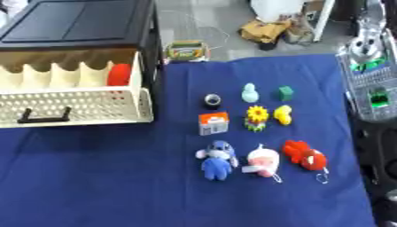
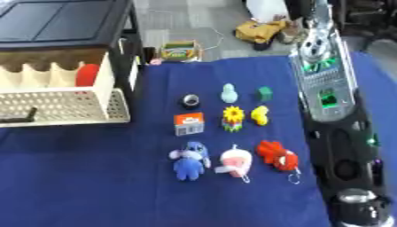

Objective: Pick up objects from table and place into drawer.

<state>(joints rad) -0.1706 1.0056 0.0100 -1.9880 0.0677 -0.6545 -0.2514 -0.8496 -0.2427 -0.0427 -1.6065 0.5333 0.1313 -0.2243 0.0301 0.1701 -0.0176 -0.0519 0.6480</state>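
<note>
At the far left we see the drawer [image 1: 93, 106] pulled out of its black cabinet [image 1: 77, 26], a cream perforated tray with a black handle [image 1: 45, 116] on its front, and something red [image 1: 118, 74] already sitting in its back corner.

Moving right across the blue cloth [image 1: 116, 177], the small things lie in loose rows, all apart from one another: a dark roll of tape [image 1: 212, 101], an orange and white box [image 1: 213, 123], and below them a blue plush [image 1: 217, 159]. We judge the plush soft and light, best pinched across its round body. The box looks stiff, so its flat sides suit a grasp.

Next come a pale blue figure [image 1: 249, 93], a sunflower toy [image 1: 257, 118] and a pink and white plush [image 1: 263, 161], then a green cube [image 1: 286, 93], a yellow toy [image 1: 283, 115] and a red plush [image 1: 304, 155] (its key ring may snag).

At the right edge the robot's right arm [image 2: 325, 88] stands over the table. We cannot tell how its hand is set, and the left hand is out of sight.
</note>
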